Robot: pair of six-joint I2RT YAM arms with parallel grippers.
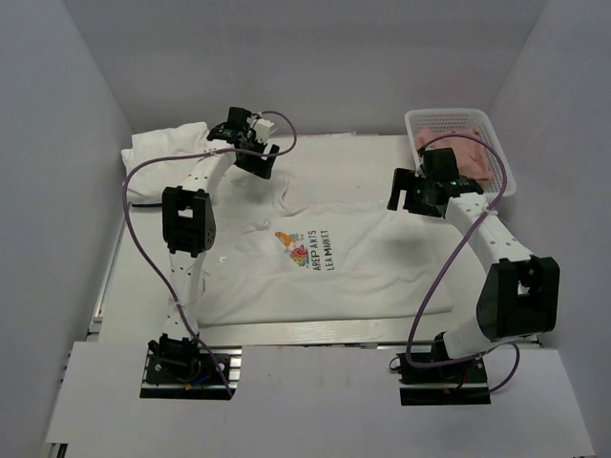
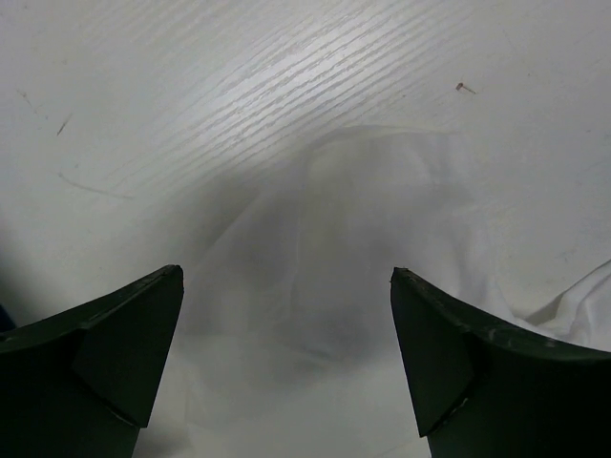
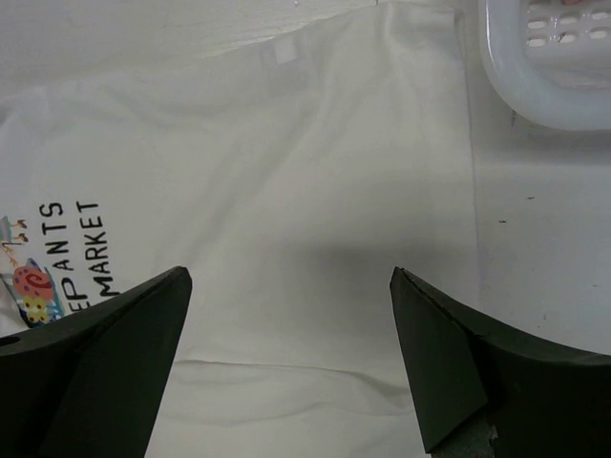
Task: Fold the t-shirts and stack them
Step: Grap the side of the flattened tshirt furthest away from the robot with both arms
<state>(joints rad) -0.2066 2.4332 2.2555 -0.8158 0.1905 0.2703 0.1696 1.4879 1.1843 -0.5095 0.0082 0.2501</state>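
White t-shirt (image 1: 325, 253) with a colourful cartoon print and dark lettering lies spread flat, print upward, in the middle of the white surface (image 1: 353, 145). At the far left corner we see a folded white t-shirt bundle (image 1: 164, 145). The left hand (image 1: 256, 153) hovers over the far left part of the spread shirt, its fingers wide apart and holding nothing. The right hand (image 1: 409, 191) hangs above the far right part of the shirt, also released and empty. Near it stands a white plastic basket (image 1: 449, 114) with pink cloth (image 1: 458, 153) inside.
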